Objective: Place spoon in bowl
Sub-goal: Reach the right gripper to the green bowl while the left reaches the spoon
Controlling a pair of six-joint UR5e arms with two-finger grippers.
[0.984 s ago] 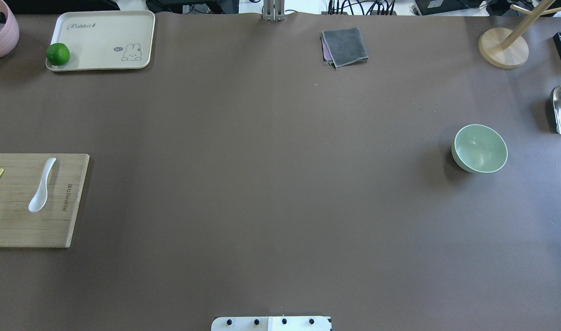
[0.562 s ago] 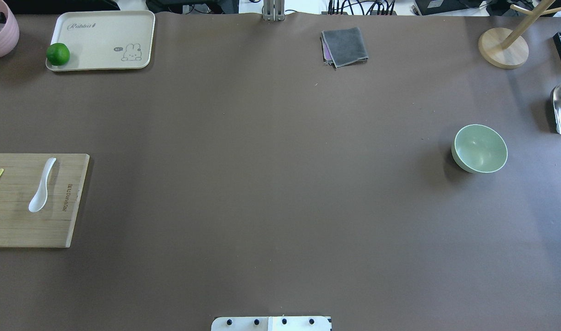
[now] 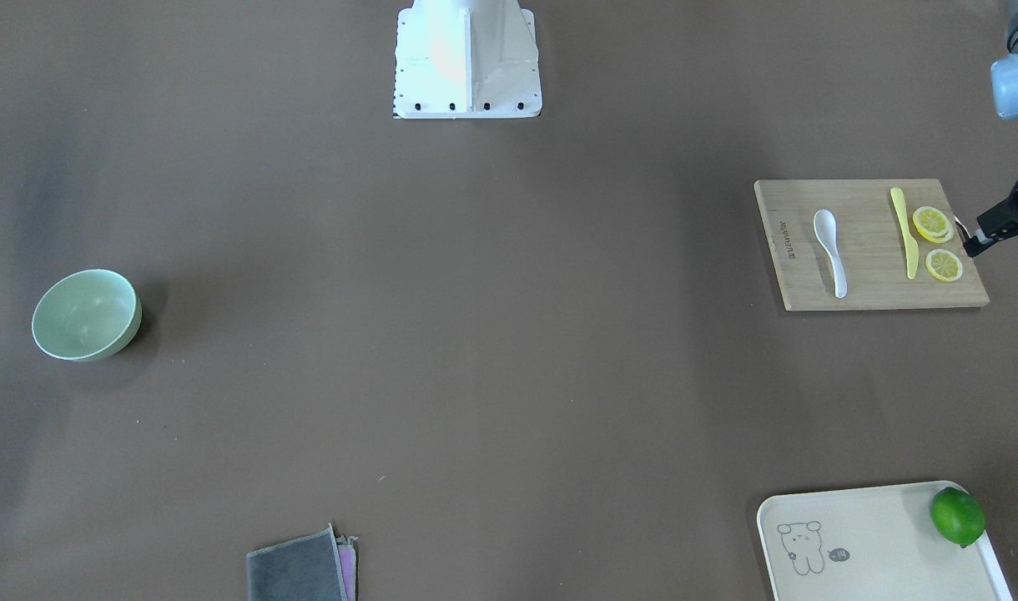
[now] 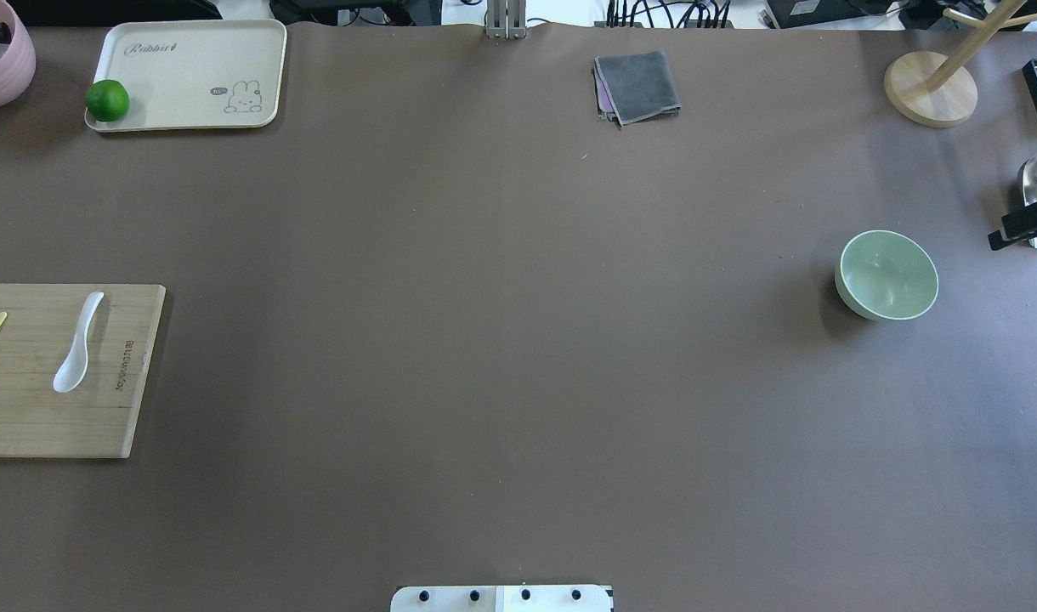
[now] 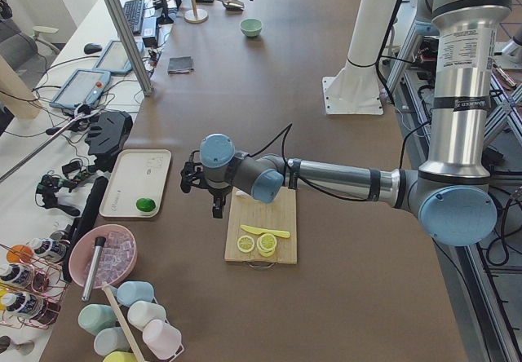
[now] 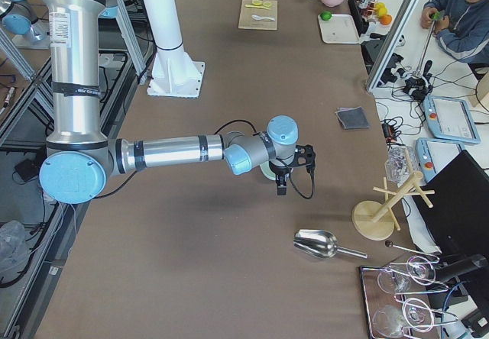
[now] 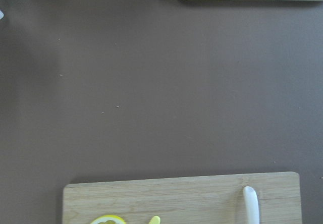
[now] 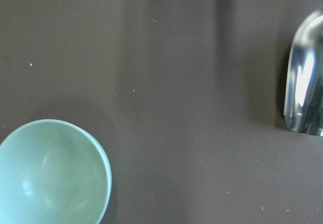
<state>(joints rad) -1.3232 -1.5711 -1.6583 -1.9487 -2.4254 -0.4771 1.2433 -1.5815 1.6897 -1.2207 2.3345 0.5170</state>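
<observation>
At the bench's left edge, the small glossy white soup spoon (image 4: 80, 342) lies flat on a rectangular bamboo cutting board (image 4: 59, 425). Its long axis runs near edge to far edge, scoop toward the robot, handle leaning slightly right. The left arm's fingers (image 5: 216, 207) hover by the board; they are apart. Near the right edge stands the round pale mint-green bowl (image 4: 886, 274). The right arm's fingers (image 6: 280, 186) hover close by, likewise apart.

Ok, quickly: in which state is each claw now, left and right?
Left claw: open; the spoon lies free on the cutting board.
Right claw: open too; it hangs near the bowl.
</observation>
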